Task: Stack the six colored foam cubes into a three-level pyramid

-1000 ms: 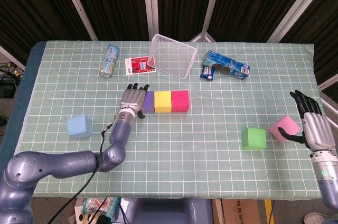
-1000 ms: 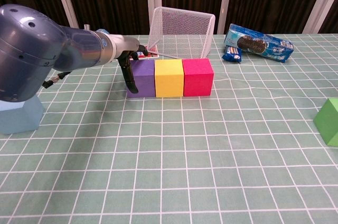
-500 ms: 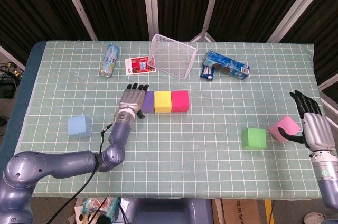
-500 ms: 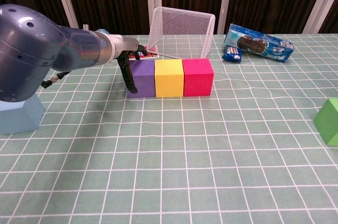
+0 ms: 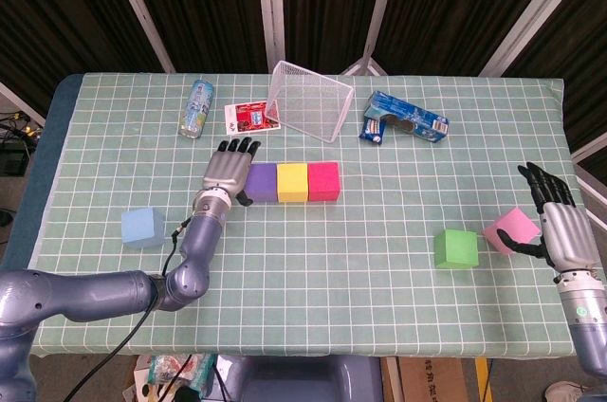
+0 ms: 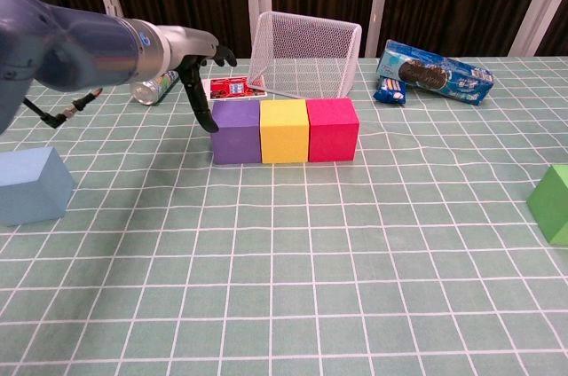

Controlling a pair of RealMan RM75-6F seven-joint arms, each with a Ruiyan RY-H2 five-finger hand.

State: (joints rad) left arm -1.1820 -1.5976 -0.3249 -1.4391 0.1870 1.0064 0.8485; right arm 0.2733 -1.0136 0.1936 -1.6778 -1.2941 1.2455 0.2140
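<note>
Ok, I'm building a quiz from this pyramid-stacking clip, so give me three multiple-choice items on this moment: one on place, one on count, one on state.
1. Where is the green cube?
A. in the row
B. alone, beside the pink cube
C. in the wire basket

2. How many cubes form the touching row?
A. two
B. three
C. four

3. What is the left hand doing?
A. holding nothing, beside the purple cube
B. lifting the blue cube
C. gripping the can

Answers: B, it sits apart at the right; B, purple, yellow cube and red cube; A, its fingers are spread and empty.
</note>
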